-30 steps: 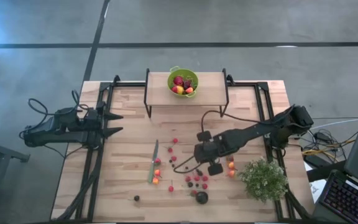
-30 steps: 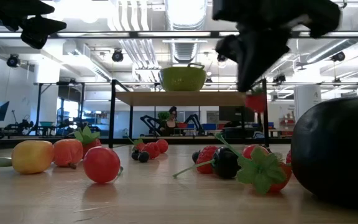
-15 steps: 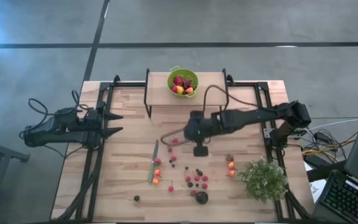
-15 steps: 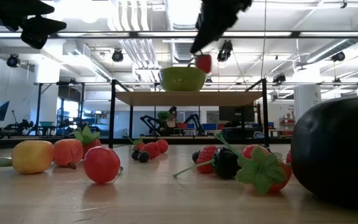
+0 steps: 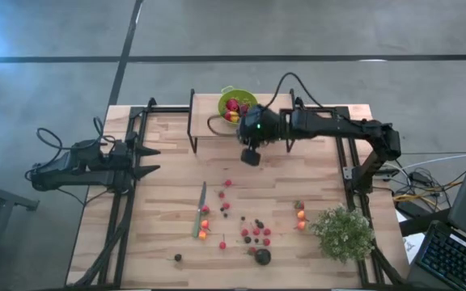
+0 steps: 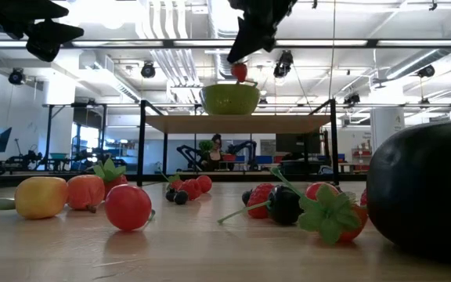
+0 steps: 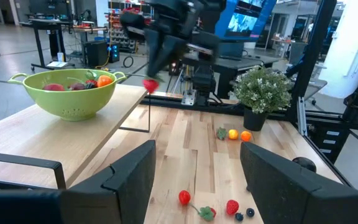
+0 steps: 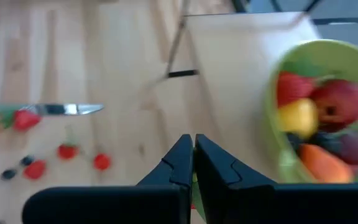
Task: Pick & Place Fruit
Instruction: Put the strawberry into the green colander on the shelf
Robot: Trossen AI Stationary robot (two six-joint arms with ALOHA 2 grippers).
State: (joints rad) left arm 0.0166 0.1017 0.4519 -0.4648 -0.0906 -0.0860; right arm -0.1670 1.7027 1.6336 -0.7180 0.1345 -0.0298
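**Op A:** Wooden surface (image 5: pixel 168 174) from above: loose fruit (image 5: pixel 255 234) lies scattered toward six o'clock, and the green bowl (image 5: pixel 226 95) sits on a raised shelf (image 5: pixel 273 109) at twelve. Where's my right tool?

**Op B:** I have the right tool (image 6: pixel 239 61) clenched on a red berry (image 6: pixel 240 72), hanging high, just beside the bowl's rim. From overhead, the bowl lies at about twelve o'clock from it, close by.

**Op A:** So the carry is nearly over?

**Op B:** I judge so. A short shift toward twelve o'clock should put the berry over the bowl's mouth.

**Op A:** And the left?

**Op B:** My left tool (image 5: pixel 150 161) waits at nine o'clock, fingers spread, holding nothing, well apart from the fruit.
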